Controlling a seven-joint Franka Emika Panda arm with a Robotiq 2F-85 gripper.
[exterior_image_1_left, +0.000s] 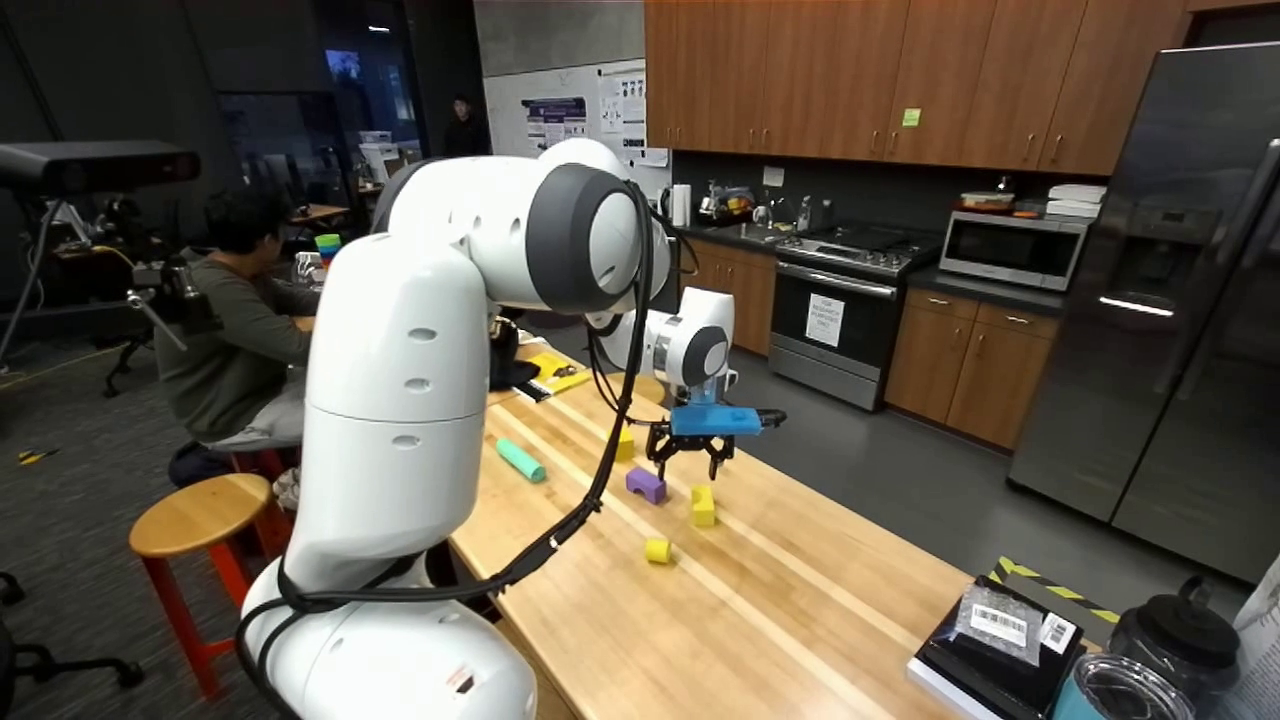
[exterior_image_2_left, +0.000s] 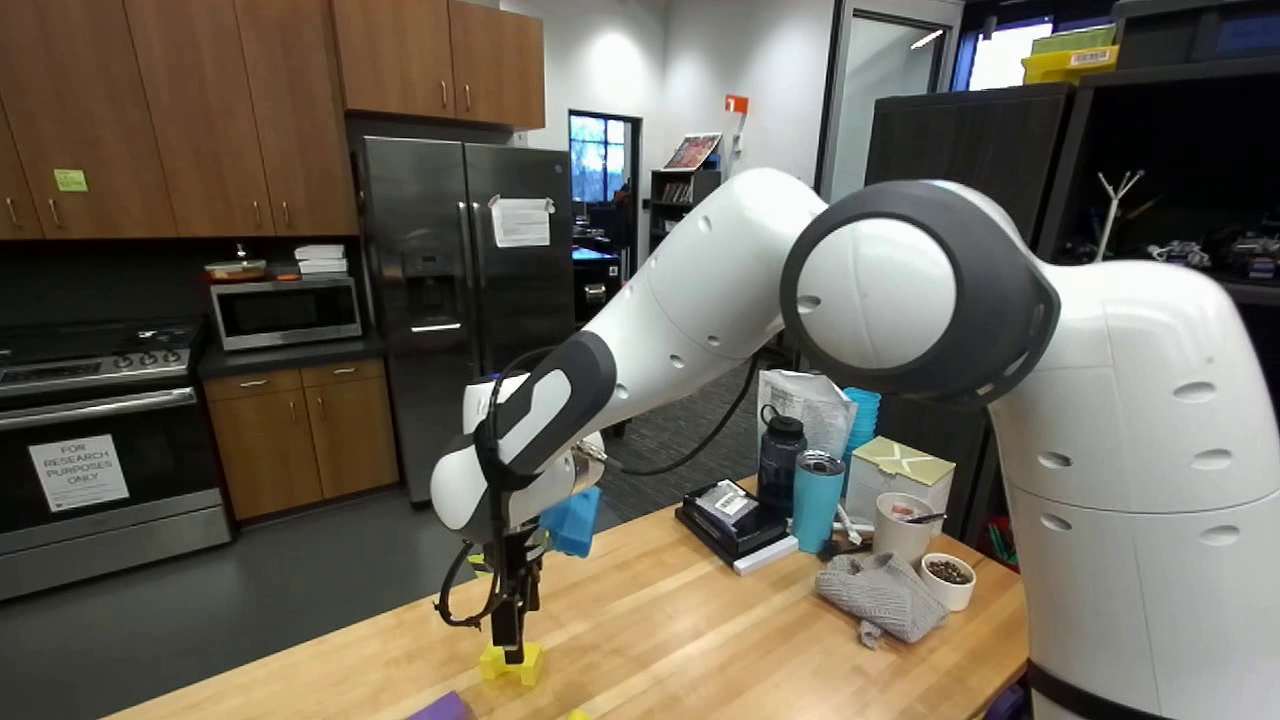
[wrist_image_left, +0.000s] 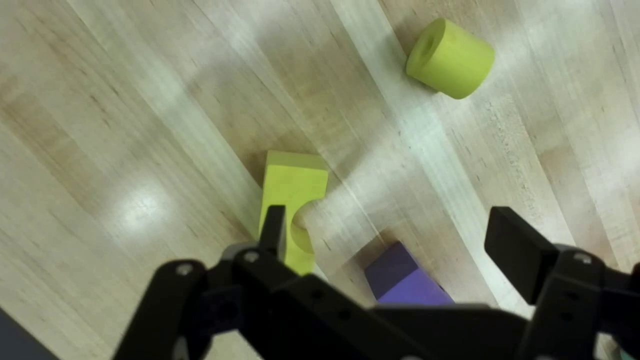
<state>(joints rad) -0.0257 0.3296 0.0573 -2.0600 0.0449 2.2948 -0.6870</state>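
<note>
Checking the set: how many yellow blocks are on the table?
3. A notched block sits near the open gripper; a cylinder lies at the wrist view's upper right; a third block shows partly behind a cable in an exterior view. The arm may hide more.

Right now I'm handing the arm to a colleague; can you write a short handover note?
Gripper: open, holding nothing, over the table.
Nearest: notched yellow block and purple block, apart from each other.
Yellow cylinder: apart from both.
In an exterior view: long green piece, another yellow piece.
Done: jaws stand open over the blocks.
Left: no block is gripped yet.
</note>
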